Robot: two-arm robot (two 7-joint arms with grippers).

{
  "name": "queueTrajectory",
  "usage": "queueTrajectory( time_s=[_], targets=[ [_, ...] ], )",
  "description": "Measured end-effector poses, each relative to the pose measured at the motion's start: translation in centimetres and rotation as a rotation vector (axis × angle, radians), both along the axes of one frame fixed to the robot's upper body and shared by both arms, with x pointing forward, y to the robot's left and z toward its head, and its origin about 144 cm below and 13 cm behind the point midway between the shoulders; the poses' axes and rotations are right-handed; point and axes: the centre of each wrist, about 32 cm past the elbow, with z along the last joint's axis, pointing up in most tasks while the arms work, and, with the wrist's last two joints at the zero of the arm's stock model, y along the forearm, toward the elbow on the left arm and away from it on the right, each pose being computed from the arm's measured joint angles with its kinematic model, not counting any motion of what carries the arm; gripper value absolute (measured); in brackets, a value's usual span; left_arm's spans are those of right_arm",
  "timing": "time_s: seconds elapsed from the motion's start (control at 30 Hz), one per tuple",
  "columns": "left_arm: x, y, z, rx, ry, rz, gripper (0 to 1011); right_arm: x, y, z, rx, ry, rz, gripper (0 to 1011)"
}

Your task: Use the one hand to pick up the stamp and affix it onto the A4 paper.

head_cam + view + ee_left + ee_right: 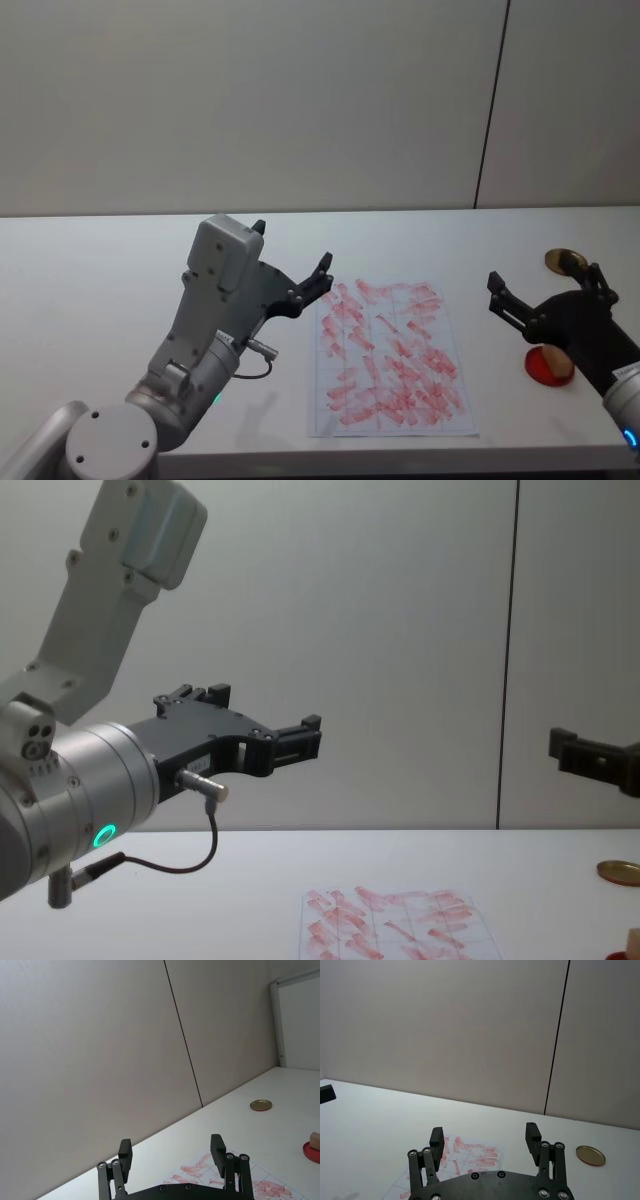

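Above the bench [100, 260], the left claw [171, 1146] and right claw [484, 1133] both gape apart; the stamp [554, 359] sits right of the A4 paper [392, 360].

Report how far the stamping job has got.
Done: the paper carries many red marks, though from which run is unclear. In hand: nothing; the left gripper and right gripper hang open and empty above the table. The stamp sits on its red pad near the right one. Left: grasp the stamp, carry it to the paper, press it down.
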Motion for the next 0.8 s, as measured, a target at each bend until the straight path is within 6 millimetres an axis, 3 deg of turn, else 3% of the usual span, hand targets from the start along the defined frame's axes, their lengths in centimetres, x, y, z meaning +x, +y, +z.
queueTrajectory(
  time_s=[0.8],
  targets=[
    [0.0,0.0,0.0,0.000,0.000,0.000,993,2.9,-3.2,-3.1,-0.068,0.115,-0.059,1001]
  ],
)
